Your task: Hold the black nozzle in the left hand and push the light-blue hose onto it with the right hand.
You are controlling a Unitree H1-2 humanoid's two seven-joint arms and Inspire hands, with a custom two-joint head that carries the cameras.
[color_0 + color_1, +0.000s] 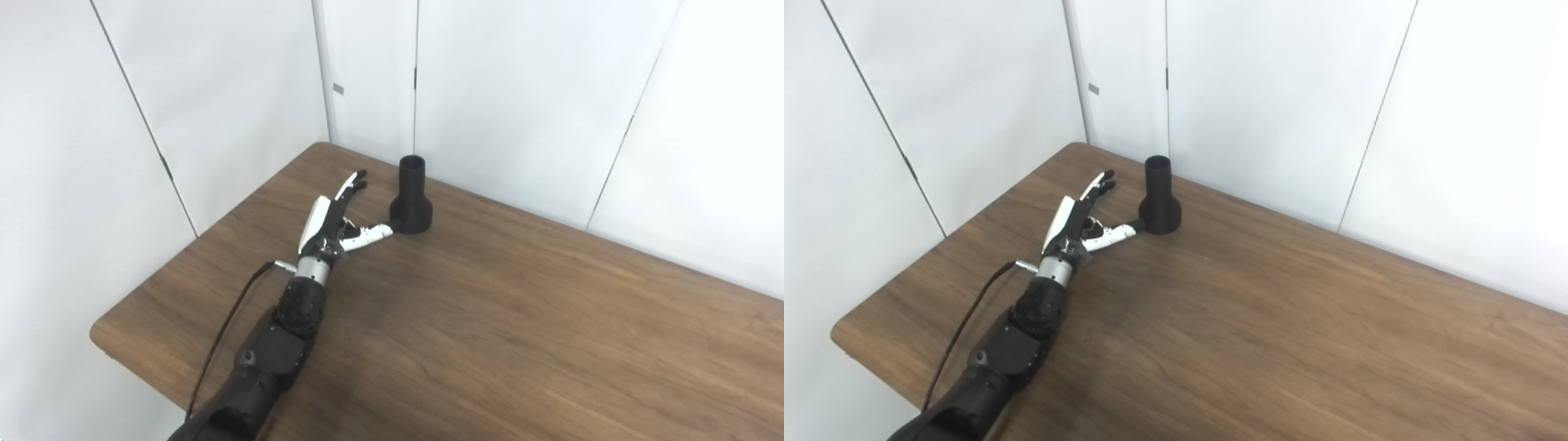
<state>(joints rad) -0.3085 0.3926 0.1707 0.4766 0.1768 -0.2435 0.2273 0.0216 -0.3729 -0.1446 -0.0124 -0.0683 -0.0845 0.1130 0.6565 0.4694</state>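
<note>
The black nozzle (411,197) stands upright on its wide base near the table's far edge, narrow tube end up. My left hand (334,220) lies just left of it, open, fingers stretched toward the wall and the thumb pointing at the nozzle's base, its tip at or very near the base. It holds nothing. In the right eye view the same nozzle (1158,197) and left hand (1081,220) appear. No light-blue hose shows in either view. My right hand is out of sight.
The brown wooden table (520,331) runs from lower left to right. White wall panels (520,92) stand close behind the nozzle. A black cable (226,324) hangs along my left forearm.
</note>
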